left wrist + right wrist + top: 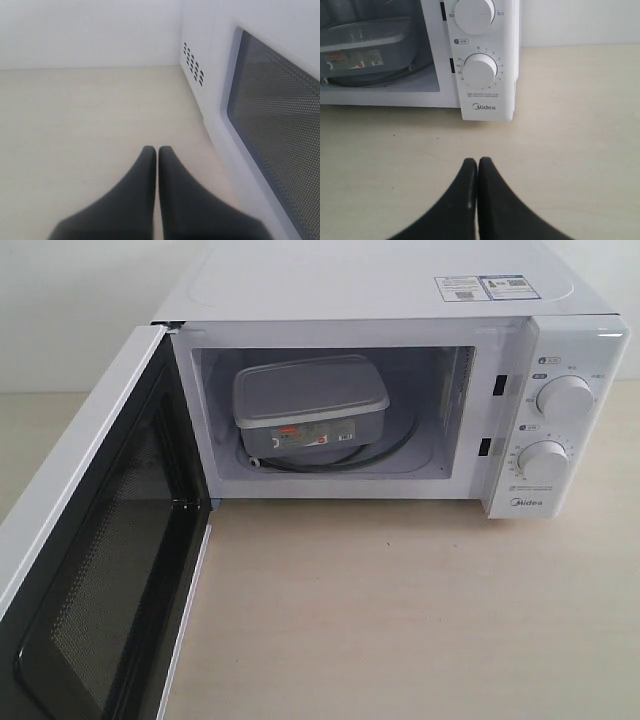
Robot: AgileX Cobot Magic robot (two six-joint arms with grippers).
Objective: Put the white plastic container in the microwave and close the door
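The white plastic container sits inside the microwave on the turntable, its red-marked label facing out. It also shows in the right wrist view as the container. The door hangs wide open at the left, mesh inner face showing. In the left wrist view my left gripper is shut and empty above the table, beside the door's outer window. My right gripper is shut and empty over the table, in front of the microwave's lower knob. Neither gripper shows in the exterior view.
The light wooden table stretches in front of the microwave. A white wall stands behind. Vent holes mark the microwave's side near the door hinge.
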